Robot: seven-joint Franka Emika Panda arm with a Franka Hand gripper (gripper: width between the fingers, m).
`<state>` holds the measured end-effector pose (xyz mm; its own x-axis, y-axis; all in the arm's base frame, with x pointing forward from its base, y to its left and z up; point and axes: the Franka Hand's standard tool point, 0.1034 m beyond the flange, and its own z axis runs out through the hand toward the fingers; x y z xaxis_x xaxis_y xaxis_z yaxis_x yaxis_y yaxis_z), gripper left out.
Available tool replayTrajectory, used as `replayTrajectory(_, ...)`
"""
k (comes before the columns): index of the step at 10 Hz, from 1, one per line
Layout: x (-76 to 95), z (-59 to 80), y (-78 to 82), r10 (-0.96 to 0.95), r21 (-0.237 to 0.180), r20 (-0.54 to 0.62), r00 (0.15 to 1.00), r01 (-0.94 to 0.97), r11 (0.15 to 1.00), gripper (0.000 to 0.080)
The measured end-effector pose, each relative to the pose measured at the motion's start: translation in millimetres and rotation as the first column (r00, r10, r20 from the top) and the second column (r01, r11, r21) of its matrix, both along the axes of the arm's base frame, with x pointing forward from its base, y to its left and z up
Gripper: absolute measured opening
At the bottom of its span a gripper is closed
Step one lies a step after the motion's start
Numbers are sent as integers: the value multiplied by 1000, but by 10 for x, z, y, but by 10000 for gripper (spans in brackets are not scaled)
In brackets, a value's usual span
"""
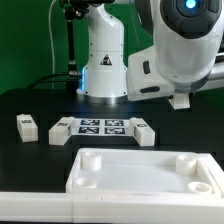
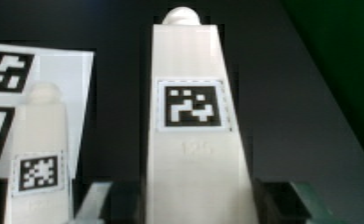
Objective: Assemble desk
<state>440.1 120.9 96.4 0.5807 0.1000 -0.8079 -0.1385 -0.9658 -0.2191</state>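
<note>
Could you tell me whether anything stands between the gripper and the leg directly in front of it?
Nothing visible does. In the wrist view the leg runs between the fingers of the gripper. A second leg and the marker board lie off to one side, apart from it. The leg between the fingers is gripped.

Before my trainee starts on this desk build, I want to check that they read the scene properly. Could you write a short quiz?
1. True or false: a leg already stands in the tabletop.
2. What is between the end effector fingers? A) a leg B) the tabletop C) nothing
3. In the exterior view, how many loose legs lie to the sides of the marker board?
Key: 1 false, its sockets are empty; 2 A; 3 three.
</note>
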Motion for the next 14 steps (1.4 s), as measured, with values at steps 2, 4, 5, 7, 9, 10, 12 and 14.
replayTrajectory(2,20,-45,-1,0,-2,18,1000,0,1000,288)
replayTrajectory(4,196,-11,-11,-8,0,101,995,8,1000,288)
replayTrajectory(5,344,157,-37,-12,-1,182,983,13,1000,288)
replayTrajectory(7,564,419,-3,-13,-13,336,942,18,1000,288)
replayTrajectory(9,639,361,-26,-38,-30,467,883,59,998,288)
replayTrajectory(10,659,373,-41,-44,-39,533,845,76,996,288)
replayTrajectory(12,724,338,-66,-40,-55,657,753,100,994,289)
replayTrajectory(14,916,581,-137,-23,-50,744,667,90,995,289)
